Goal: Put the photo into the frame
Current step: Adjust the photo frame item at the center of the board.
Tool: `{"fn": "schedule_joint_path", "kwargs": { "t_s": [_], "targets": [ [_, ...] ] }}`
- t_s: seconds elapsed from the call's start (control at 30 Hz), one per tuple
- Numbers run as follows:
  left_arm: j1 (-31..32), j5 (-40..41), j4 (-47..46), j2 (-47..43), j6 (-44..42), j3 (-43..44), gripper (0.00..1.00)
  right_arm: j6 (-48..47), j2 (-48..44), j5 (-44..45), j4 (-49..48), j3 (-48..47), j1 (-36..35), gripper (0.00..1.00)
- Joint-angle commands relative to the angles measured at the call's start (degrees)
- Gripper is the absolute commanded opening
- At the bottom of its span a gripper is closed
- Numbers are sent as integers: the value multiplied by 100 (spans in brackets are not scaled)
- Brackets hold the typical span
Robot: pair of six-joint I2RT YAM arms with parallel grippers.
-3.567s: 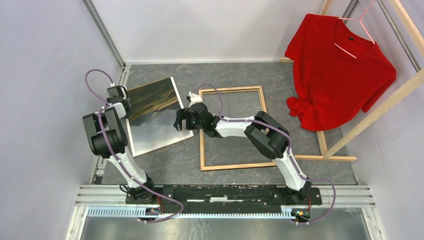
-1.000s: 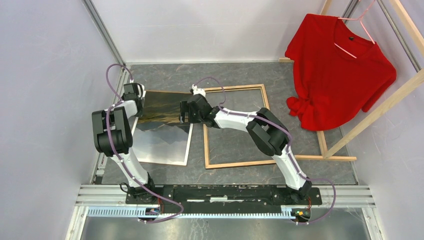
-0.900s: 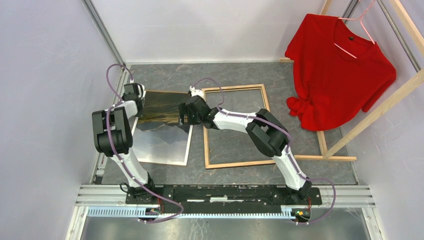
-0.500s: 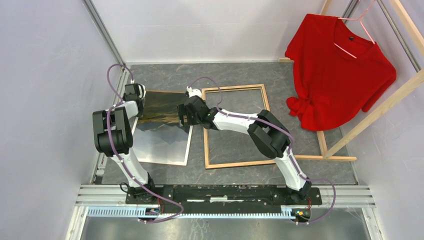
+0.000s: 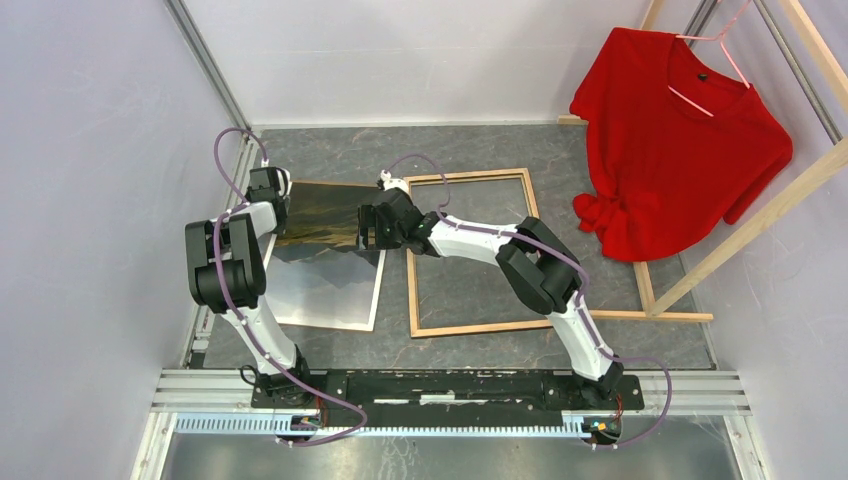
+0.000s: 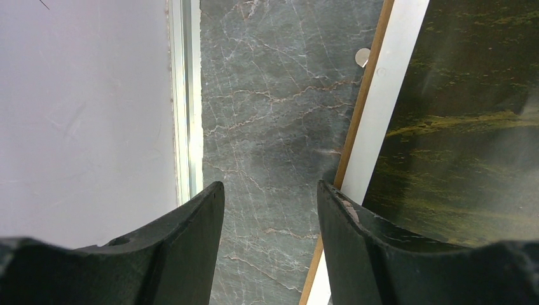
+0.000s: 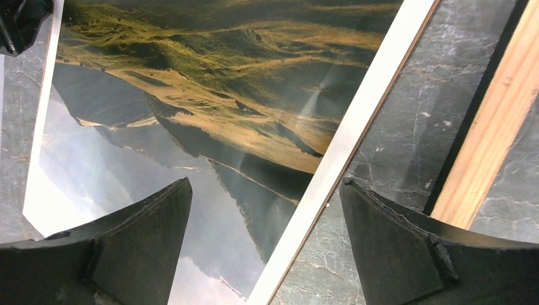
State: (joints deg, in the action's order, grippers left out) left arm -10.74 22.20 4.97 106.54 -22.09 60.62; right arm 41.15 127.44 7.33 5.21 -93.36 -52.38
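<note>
Grey marble surface (image 5: 480,160): photo (image 5: 320,260) lies beside frame (image 5: 480,327), not in yet. Left hand (image 6: 270,190) and right hand (image 7: 264,184) are spread and empty at its edges; the next move likely needs an edge grip.

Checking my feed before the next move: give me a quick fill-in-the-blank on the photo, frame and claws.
In the top view, the photo lies to the ___ of the frame. The jaws of the right claw stand ___ above the photo's edge. The shirt hanging nearby is ___.
Missing words: left; open; red.

A red shirt (image 5: 680,150), hem seemingly knotted, hangs by a pink hanger (image 5: 733,65) on a wooden rack (image 5: 760,221).
</note>
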Motion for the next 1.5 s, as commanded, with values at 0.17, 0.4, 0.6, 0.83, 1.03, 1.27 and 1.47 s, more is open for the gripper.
{"fn": "schedule_joint_path", "kwargs": {
  "t_s": [0.17, 0.4, 0.6, 0.83, 1.03, 1.27, 1.47],
  "targets": [
    [17, -400, 680, 220, 137, -233, 63, 432, 258, -387, -119, -112, 27, 92],
    [19, -366, 708, 114, 85, -302, 63, 564, 247, -550, -464, 131, -46, 90],
    [23, -316, 682, 104, 59, -340, 63, 293, -61, -351, -768, 91, -188, 89],
    [204, -232, 664, -45, 64, -452, 62, 19, -293, -111, -743, -56, -355, 88],
    [276, -127, 588, -28, 69, -544, 62, -185, -417, 30, -723, -163, -476, 88],
    [285, -92, 540, 13, 64, -612, 62, -219, -557, 31, -770, -59, -500, 87],
    [308, -50, 545, 2, 42, -630, 62, -70, -765, -204, -1218, 276, -497, 87]
  ]
}}
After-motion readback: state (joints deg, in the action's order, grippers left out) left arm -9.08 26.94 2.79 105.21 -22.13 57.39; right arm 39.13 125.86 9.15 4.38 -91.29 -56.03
